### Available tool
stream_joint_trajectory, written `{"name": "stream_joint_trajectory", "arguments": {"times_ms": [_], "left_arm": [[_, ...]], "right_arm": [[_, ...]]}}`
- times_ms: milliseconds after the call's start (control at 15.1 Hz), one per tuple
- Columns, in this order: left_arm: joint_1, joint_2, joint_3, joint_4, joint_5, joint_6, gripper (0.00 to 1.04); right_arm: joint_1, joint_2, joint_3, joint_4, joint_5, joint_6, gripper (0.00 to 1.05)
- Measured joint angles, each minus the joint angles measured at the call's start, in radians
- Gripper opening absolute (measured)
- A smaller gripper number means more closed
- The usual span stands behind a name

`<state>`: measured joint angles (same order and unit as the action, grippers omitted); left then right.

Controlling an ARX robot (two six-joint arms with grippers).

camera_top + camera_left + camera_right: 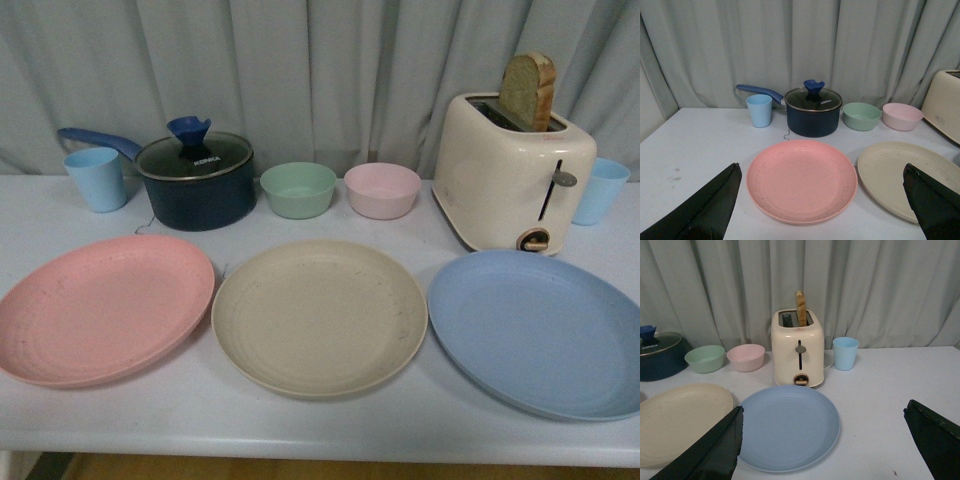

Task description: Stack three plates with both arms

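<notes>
Nothing is stacked yet. The table (pixel 300 430) has all three plates lying flat in a row along its near side: blue plate (pixel 540 330) on the right, beige plate (pixel 320 315) in the middle, pink plate (pixel 100 310) on the left. Each side plate sits just beside the beige one, rims almost touching.

Neither arm shows in the front view, but the wrist views do the job. The left gripper (pixel 822 169) is held back from the table, facing the pink plate, with its jaws spread wide and nothing in them. The right gripper (pixel 823 409) is the same, facing the blue plate.

Best guess for the step in hand is each arm picking up its own side plate, with beige as the base. These plates are shallow and sit flush, so a finger has to slip under the rim. The robot should go for the near or outer rim, not the side crowding beige. It should lift level, then do one drop at a time so the arms don't meet over the middle.

On the far side, the toaster (pixel 510 175) sits close behind the blue plate, so that rim is a bad pick. The lidded pot (pixel 195 180) sits close behind the pink plate, but the green bowl (pixel 298 190) and pink bowl (pixel 382 190) are well clear.
</notes>
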<state>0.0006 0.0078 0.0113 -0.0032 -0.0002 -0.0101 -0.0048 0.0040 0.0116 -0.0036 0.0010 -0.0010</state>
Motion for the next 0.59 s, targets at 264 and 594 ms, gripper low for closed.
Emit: {"name": "stream_joint_trajectory", "arguments": {"times_ms": [264,594], "left_arm": [[0.0,0.0,0.0,0.0,0.0,0.0,0.98],[0.0,0.0,0.0,0.0,0.0,0.0,0.98]], "right_arm": [[0.0,0.0,0.0,0.0,0.0,0.0,0.98],[0.0,0.0,0.0,0.0,0.0,0.0,0.98]]}}
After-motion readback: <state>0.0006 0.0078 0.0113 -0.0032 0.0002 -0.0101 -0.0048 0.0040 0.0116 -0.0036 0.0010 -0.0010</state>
